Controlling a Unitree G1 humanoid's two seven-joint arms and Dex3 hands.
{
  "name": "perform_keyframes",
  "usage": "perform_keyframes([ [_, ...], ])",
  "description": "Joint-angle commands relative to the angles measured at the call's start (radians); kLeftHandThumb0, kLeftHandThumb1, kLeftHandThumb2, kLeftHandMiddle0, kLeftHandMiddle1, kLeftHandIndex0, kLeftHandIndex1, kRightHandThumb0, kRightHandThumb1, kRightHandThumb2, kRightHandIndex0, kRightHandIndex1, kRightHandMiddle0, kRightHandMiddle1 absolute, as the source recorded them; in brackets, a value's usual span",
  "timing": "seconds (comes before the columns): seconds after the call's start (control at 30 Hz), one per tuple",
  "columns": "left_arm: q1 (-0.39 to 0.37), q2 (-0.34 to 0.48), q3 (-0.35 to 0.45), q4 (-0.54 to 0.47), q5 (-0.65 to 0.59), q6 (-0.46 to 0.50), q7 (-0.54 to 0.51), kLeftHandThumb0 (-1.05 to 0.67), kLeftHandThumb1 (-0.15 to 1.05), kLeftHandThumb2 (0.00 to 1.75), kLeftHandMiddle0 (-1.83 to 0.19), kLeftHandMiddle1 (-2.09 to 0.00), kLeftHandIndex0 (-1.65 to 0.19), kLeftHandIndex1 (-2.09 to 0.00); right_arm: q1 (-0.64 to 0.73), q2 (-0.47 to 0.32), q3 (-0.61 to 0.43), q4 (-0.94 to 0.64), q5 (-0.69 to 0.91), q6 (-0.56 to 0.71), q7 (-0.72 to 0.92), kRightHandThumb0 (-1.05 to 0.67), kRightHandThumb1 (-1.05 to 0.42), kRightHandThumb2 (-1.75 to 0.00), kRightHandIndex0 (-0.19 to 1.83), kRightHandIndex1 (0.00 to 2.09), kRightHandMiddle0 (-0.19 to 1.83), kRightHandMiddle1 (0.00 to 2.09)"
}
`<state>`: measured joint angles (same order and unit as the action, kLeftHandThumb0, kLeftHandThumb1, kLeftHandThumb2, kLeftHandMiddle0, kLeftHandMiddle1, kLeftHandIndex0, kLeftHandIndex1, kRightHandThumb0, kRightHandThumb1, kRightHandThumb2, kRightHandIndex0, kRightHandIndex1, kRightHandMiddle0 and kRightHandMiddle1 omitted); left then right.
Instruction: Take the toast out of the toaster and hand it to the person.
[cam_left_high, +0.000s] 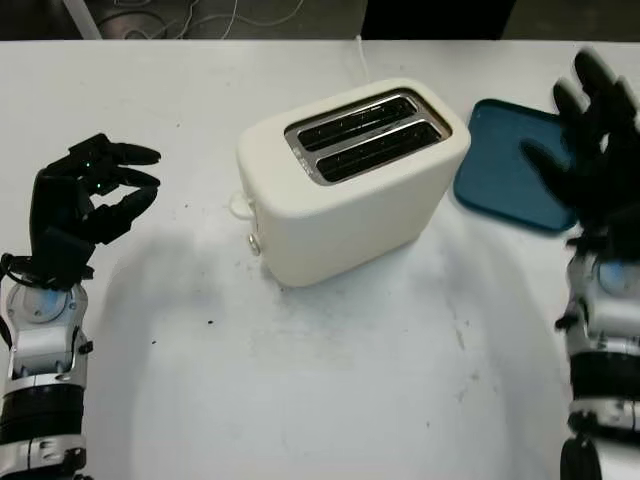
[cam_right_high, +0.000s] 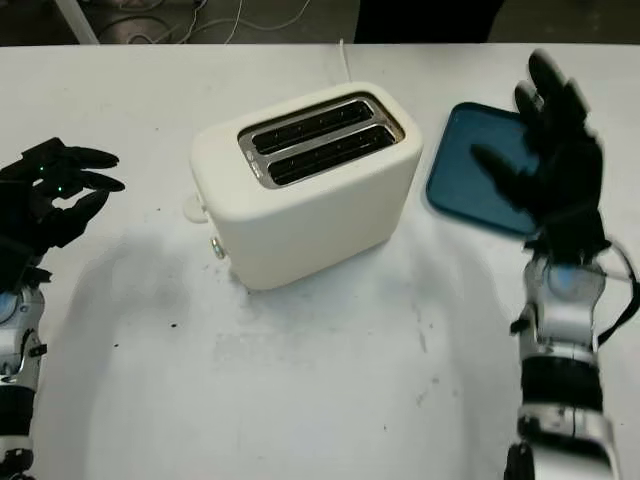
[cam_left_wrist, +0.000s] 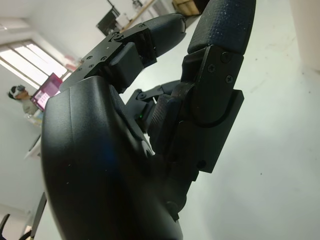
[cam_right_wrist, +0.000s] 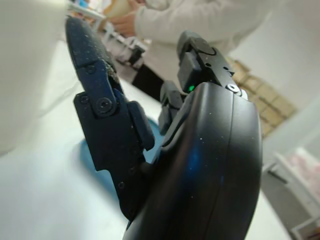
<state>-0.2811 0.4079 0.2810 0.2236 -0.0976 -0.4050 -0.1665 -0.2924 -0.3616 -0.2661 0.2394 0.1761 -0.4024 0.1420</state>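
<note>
Cream toaster (cam_left_high: 352, 180) mid-table, slots look empty. Left hand (cam_left_high: 85, 205) at 9 o'clock, fingers curled, holding nothing. Right hand (cam_right_high: 548, 170) at 3, open over blue tray (cam_right_high: 462, 160).

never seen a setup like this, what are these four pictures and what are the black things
The black things are the two hands of a humanoid robot. Two pictures come from cameras in its head, looking down at a white table. The other two come from cameras on its wrists, so each hand looms close. On the table stand a cream toaster, its slots dark, and a blue tray. The left hand is curled and holds nothing; the right hand is open above the tray. A person in white stands behind.
</note>
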Motion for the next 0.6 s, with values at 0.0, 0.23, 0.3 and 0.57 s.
perform_keyframes([
  [0.0, 0.015, -0.002, 0.002, -0.012, -0.004, 0.000, -0.002, -1.05, 0.92, 0.12, -0.66, -1.01, -0.68, -0.79, 0.053, 0.027, 0.001, -0.062, 0.017, 0.024, 0.002, -0.56, -0.82, -0.01, 0.51, 0.16, 0.48, 0.07],
  [0.23, 0.058, -0.029, -0.005, -0.063, -0.027, 0.048, -0.012, -1.05, 0.92, 0.06, -0.60, -1.08, -0.63, -0.85, 0.187, 0.091, 0.036, -0.198, 0.014, 0.136, -0.002, -0.58, -0.83, 0.00, 0.56, 0.13, 0.52, 0.05],
  [0.3, 0.076, -0.042, -0.010, -0.067, -0.027, 0.042, -0.015, -1.05, 0.92, 0.04, -0.60, -1.08, -0.62, -0.86, 0.217, 0.104, 0.050, -0.215, 0.005, 0.162, -0.003, -0.58, -0.83, 0.00, 0.57, 0.13, 0.53, 0.05],
  [0.57, 0.147, -0.098, -0.069, -0.062, -0.014, 0.045, -0.037, -1.05, 0.88, 0.00, -0.54, -1.11, -0.51, -0.98, 0.257, 0.121, 0.100, -0.210, -0.034, 0.235, 0.016, -0.67, -0.86, -0.01, 0.55, 0.07, 0.51, 0.01],
])
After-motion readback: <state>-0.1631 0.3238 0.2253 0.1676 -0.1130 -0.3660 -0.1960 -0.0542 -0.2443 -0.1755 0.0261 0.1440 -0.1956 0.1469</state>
